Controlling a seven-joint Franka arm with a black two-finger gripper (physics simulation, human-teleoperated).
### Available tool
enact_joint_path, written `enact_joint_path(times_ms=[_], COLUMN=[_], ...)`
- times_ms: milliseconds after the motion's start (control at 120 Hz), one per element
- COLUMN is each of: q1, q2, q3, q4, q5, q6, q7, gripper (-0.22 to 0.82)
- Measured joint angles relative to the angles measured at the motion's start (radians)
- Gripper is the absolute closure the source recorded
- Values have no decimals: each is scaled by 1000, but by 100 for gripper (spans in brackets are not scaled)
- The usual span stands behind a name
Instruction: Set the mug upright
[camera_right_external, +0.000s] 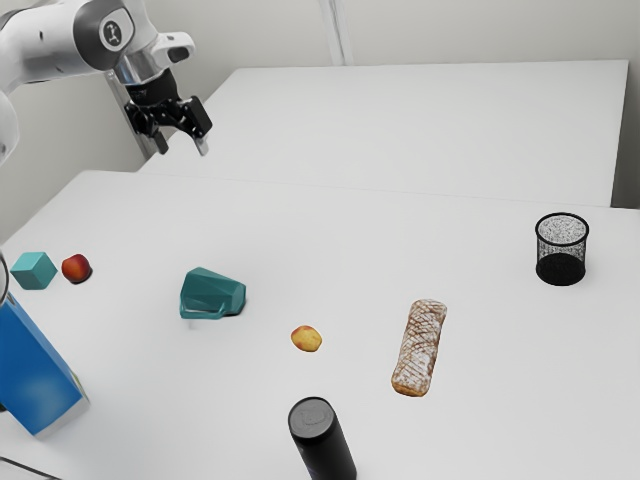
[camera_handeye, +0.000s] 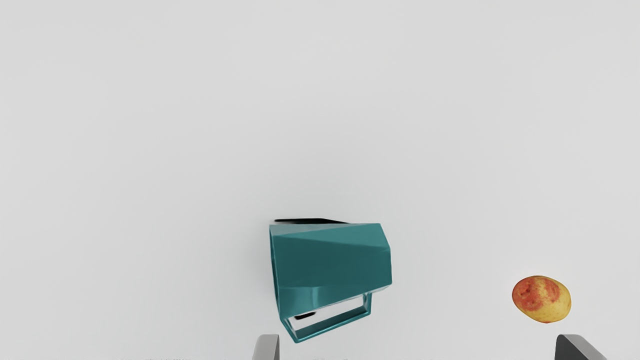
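Note:
A teal faceted mug (camera_right_external: 212, 293) lies on its side on the white table, its handle toward the exterior view's near side. My gripper (camera_right_external: 184, 147) hangs well above the table at the exterior view's upper left, apart from the mug. In the wrist view the mug (camera_handeye: 332, 260) has its handle on the side facing the fingertips, and its mouth points away from the yellow-red fruit. The gripper (camera_handeye: 417, 347) is open, its two tips wide apart with nothing held between them.
On the table (camera_right_external: 480, 420) are a yellow-red fruit (camera_right_external: 306, 339), a sugared pastry (camera_right_external: 419, 348), a black cylinder (camera_right_external: 322, 438) and a black mesh cup (camera_right_external: 561, 250). Toward the exterior view's left are a teal cube (camera_right_external: 34, 270), a red fruit (camera_right_external: 76, 268) and a blue box (camera_right_external: 36, 368).

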Motion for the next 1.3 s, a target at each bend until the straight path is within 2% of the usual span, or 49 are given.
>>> enact_joint_path(times_ms=[200,375,508,608,758,1000,1150,1300], q1=[-5,-6,9,60,86,146,155,165], q2=[-2,-59,-88,-83,-23,76,90,136], q3=[0,6,89,118,186,196,235,243], q4=[-12,-116,-209,-235,-246,-263,-315,-327], q5=[0,-54,-232,-349,-485,-591,-621,-648], q6=[-11,-9,-12,-15,-20,-22,-16,-11], q7=[2,4,39,89,189,347,429,493], gripper=[0,0,0,0,0,0,0,0])
